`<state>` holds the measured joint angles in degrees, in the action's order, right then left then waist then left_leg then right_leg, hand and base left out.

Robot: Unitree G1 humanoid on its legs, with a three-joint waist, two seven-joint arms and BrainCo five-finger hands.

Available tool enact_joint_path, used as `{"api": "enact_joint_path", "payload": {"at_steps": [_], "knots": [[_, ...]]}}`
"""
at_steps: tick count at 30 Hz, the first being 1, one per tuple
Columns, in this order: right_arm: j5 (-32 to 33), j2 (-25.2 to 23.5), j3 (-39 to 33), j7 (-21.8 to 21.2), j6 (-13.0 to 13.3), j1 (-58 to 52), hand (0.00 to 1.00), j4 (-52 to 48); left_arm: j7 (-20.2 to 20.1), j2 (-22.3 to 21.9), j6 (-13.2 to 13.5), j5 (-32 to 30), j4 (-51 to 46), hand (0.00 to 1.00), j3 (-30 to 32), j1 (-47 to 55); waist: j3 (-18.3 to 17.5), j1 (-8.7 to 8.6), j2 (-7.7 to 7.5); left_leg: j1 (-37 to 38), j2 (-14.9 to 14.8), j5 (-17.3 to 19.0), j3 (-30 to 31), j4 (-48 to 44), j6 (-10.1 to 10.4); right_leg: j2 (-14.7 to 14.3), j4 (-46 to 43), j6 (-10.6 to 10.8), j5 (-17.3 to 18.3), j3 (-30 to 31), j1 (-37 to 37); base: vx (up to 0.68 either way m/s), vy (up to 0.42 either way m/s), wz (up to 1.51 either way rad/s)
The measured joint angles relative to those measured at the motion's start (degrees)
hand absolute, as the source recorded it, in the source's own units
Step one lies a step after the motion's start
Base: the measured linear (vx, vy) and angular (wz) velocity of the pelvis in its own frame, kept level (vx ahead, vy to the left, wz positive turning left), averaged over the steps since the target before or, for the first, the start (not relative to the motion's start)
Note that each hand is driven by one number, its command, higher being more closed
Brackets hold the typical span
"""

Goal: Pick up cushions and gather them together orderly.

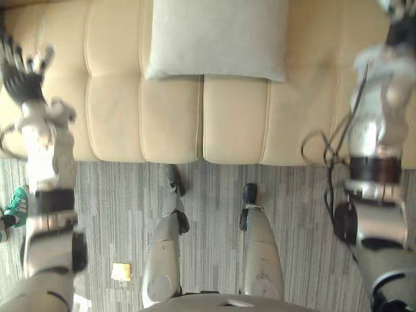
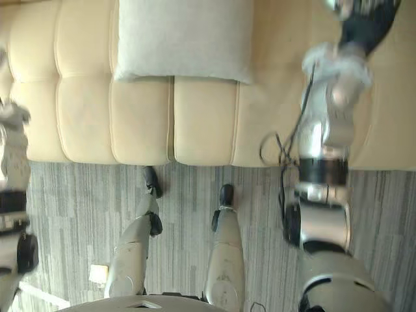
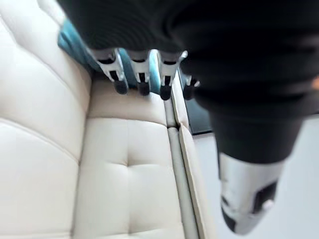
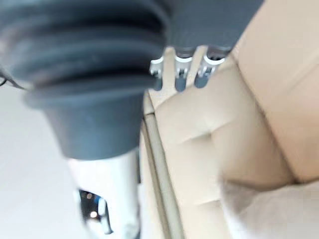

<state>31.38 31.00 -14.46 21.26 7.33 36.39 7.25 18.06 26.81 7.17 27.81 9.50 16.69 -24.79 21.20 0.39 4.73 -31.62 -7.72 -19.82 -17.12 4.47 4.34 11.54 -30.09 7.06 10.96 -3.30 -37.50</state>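
Observation:
A light grey cushion (image 1: 218,39) leans against the back of the cream sofa (image 1: 169,117), near its middle. My left hand (image 1: 23,68) hovers over the sofa's left end with its fingers spread, open and holding nothing. In the left wrist view its fingers (image 3: 142,74) point toward a teal cushion (image 3: 75,45) tucked against the sofa back. My right hand (image 2: 367,19) is raised over the sofa's right end, open and holding nothing. In the right wrist view its fingers (image 4: 179,72) hang above the seat, with a pale cushion corner (image 4: 271,214) close by.
The sofa's front edge meets grey striped carpet (image 1: 208,195). A person's green and white shoe (image 1: 16,207) shows at the left edge. A small yellow scrap (image 1: 121,271) lies on the carpet.

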Motion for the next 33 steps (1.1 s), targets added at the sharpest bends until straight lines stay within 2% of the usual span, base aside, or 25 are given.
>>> {"api": "enact_joint_path", "payload": {"at_steps": [1, 2, 5, 7, 8, 9, 12, 18, 21, 24, 28, 31, 32, 33], "knots": [[-0.5, -0.9, -0.8, -0.2, 0.0, -3.3, 0.00, -0.8, -0.4, -1.1, 0.2, 0.0, -0.7, 0.00, 0.2, 2.1, 0.0, -0.21, -0.02, 0.5, 0.1, 0.2, 0.1, 0.0, -0.1, 0.1, 0.3, 0.0, 0.0, -0.3, 0.9, 0.05, -0.061, 0.12], [-0.8, -4.9, -2.3, -1.3, -0.2, -12.3, 0.00, -2.6, -1.6, -4.8, 0.3, -1.2, -1.6, 0.00, 0.2, 8.4, -0.1, -0.43, -0.06, 2.4, 0.0, 2.2, 0.1, 0.0, -1.0, 0.0, 1.3, 0.1, 0.0, -0.7, 3.3, 0.04, -0.035, 0.04], [-5.0, -12.4, -2.0, -4.2, -0.3, -23.8, 0.00, -4.5, -4.3, -11.8, 0.0, -2.2, -1.3, 0.00, -1.1, 17.0, -0.5, -0.71, -0.66, 5.6, 0.4, 3.5, -0.3, 0.0, -0.8, 0.1, 3.3, 0.3, -0.2, -0.3, 7.0, 0.03, -0.022, -0.08], [-8.7, -20.5, 0.6, -7.5, -0.8, -32.3, 0.00, -3.9, -7.2, -16.3, -0.9, -4.3, 3.3, 0.00, -4.8, 23.5, -1.8, -0.37, -2.13, 9.6, 0.1, 4.9, -1.5, 0.0, -0.2, -0.2, 4.9, 0.5, -0.2, 0.4, 10.9, 0.04, -0.025, -0.27], [-8.9, -21.9, 1.2, -8.2, -0.9, -33.8, 0.00, -3.7, -7.8, -17.2, -1.2, -5.0, 4.8, 0.00, -5.3, 24.7, -2.4, -0.37, -2.49, 10.5, 0.0, 5.2, -1.8, 0.0, -0.2, -0.4, 5.4, 0.5, -0.3, 0.8, 11.6, 0.06, -0.031, -0.36], [-9.9, -25.2, 2.9, -9.9, -1.1, -37.3, 0.00, -1.5, -9.1, -19.6, -2.3, -6.8, 9.0, 0.00, -6.3, 27.8, -4.6, -0.46, -3.16, 12.5, -0.3, 5.9, -2.7, 0.0, 0.2, -0.8, 7.1, 0.5, -0.5, 1.3, 13.9, 0.09, -0.032, -0.37], [-13.5, -29.5, 4.5, -12.5, -1.7, -42.9, 0.00, 6.2, -11.2, -24.3, -3.8, -10.0, 18.6, 0.00, -6.8, 31.5, -9.2, -0.42, -4.14, 17.6, -1.2, 7.2, -4.3, 0.0, 0.5, -2.0, 11.6, 0.7, -1.9, 2.4, 19.7, 0.10, -0.022, -0.37], [-21.9, -31.3, 5.4, -14.7, -3.9, -43.8, 0.00, 25.1, -12.0, -27.3, -4.9, -15.8, 35.3, 0.00, -4.8, 32.4, -14.5, -0.59, -4.46, 23.8, -2.1, 8.5, -5.9, 0.0, 0.8, -3.0, 19.4, 0.7, -5.0, 3.2, 28.0, 0.05, -0.015, -0.21], [-25.6, -31.5, 5.4, -14.9, -4.6, -42.3, 0.00, 31.9, -11.2, -27.7, -5.5, -18.7, 40.4, 0.00, -1.3, 32.3, -14.7, -0.10, -4.66, 26.9, -2.2, 9.5, -7.6, 0.3, 1.2, -3.2, 22.1, 0.6, -6.4, 4.8, 31.2, 0.01, 0.005, -0.29], [-27.8, -31.8, 5.3, -14.9, -5.2, -42.2, 0.00, 35.1, -10.1, -27.4, -6.2, -19.6, 43.9, 0.00, 1.4, 32.4, -15.6, 0.21, -5.16, 29.2, -2.1, 10.3, -9.0, 0.4, 1.6, -3.2, 23.2, 0.3, -6.7, 6.1, 33.0, -0.01, 0.011, -0.26], [-29.6, -32.1, 4.9, -14.9, -5.5, -41.3, 0.00, 36.8, -8.2, -26.8, -7.1, -21.0, 45.7, 0.00, 3.6, 31.1, -15.9, 0.57, -6.59, 31.7, -1.9, 10.9, -11.9, 0.3, 1.8, -3.3, 24.0, -0.1, -8.1, 9.3, 33.4, -0.03, 0.012, -0.44], [-29.6, -32.1, 5.7, -14.8, -5.5, -40.4, 0.00, 36.8, -7.0, -26.1, -7.2, -21.3, 45.4, 0.00, 3.7, 30.5, -15.5, 0.89, -8.32, 32.1, -1.3, 12.6, -13.1, 0.0, 1.2, -3.4, 24.1, -2.1, -11.0, 9.6, 32.8, -0.06, 0.013, -0.46], [-29.6, -32.1, 6.4, -14.7, -5.5, -40.6, 0.00, 36.8, -6.7, -26.1, -7.2, -21.3, 45.1, 0.00, 4.2, 30.0, -15.5, 1.21, -8.15, 31.6, -1.8, 13.5, -10.9, -0.5, 0.9, -4.1, 24.1, -6.0, -13.0, 6.9, 32.0, -0.10, -0.024, -0.56], [-29.6, -31.5, 6.7, -14.6, -5.5, -39.5, 0.00, 36.7, -6.2, -25.9, -7.2, -21.2, 44.9, 0.00, 4.4, 30.4, -15.0, 2.12, -6.50, 30.3, -3.7, 12.9, -10.5, -1.1, 0.1, -4.7, 21.9, -10.8, -11.8, 1.9, 30.9, -0.15, -0.071, -0.34]]}}
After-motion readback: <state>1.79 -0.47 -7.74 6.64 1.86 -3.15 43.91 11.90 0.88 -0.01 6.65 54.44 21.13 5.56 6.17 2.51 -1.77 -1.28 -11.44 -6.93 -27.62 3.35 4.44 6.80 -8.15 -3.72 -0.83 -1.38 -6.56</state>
